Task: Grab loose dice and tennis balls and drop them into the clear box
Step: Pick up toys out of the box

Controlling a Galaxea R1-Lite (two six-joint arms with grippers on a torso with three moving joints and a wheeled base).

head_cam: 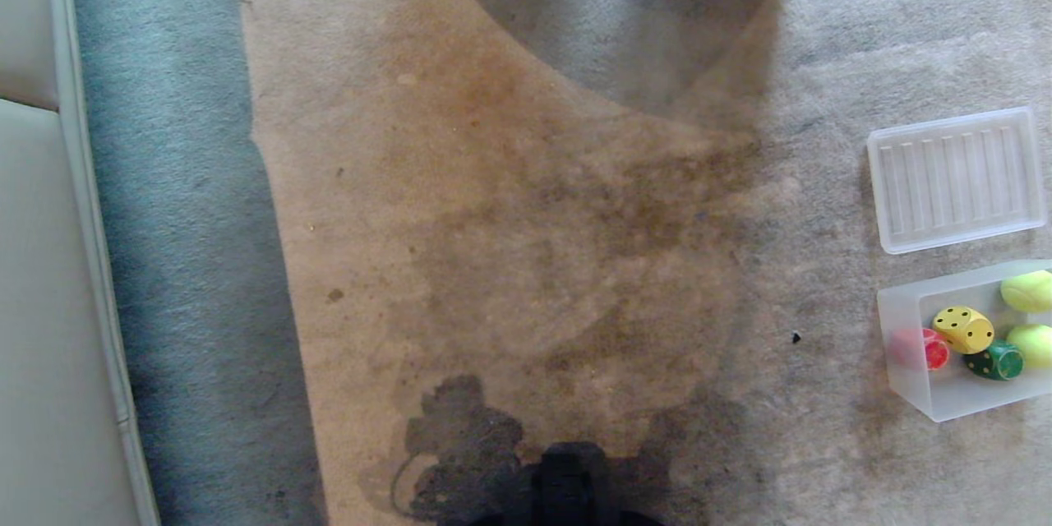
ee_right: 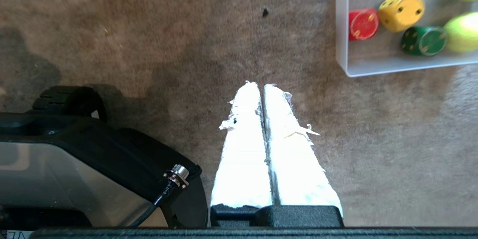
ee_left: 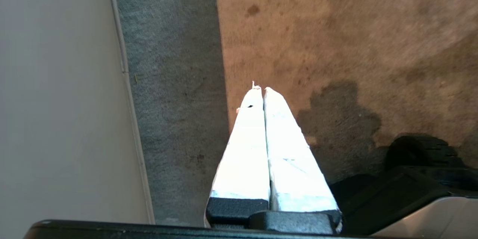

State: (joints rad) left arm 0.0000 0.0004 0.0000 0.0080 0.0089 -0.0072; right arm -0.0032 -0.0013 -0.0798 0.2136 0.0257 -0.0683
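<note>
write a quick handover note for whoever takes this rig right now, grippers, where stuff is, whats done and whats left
Left gripper: shut, empty, over the carpet by the pale wall.
Right gripper: shut, empty, over carpet short of the frosted translucent plastic box.
In the box: yellow die, red die, dark green die, two fuzzy yellow-green tennis balls.
Flat ribbed translucent lid lies on the carpet beside the box.
Done: those five are boxed.
Left: no loose pieces visible; beige die not in view, check for it.

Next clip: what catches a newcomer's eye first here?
The clear box at the head view's right edge, holding a yellow die, red die, green die and two tennis balls. Its ribbed lid lies just beyond, on the stained carpet.
</note>
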